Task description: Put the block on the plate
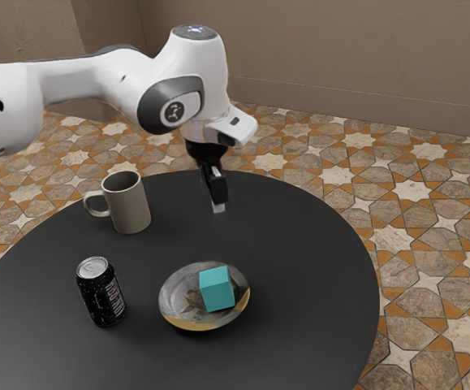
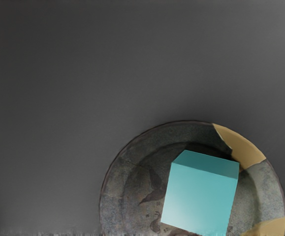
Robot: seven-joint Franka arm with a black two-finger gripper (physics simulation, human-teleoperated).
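Note:
My gripper [image 1: 218, 205] hangs above the dark table, apart from the block and higher than it; from this side its opening cannot be made out. A teal block [image 1: 217, 290] rests inside the round grey plate [image 1: 176, 308], off-centre toward the exterior view's right. Both block [image 2: 199, 195] and plate [image 2: 113, 196] also appear in the wrist view, where the block's top and one side face are visible and tan patches mark the plate's rim.
A black can [image 1: 101, 294] stands on the round table [image 1: 316, 276] at the plate's side toward the exterior view's left. Farther back is a grey-beige mug [image 1: 131, 205] with its handle toward the exterior view's left. The table's curved edge runs beyond the plate.

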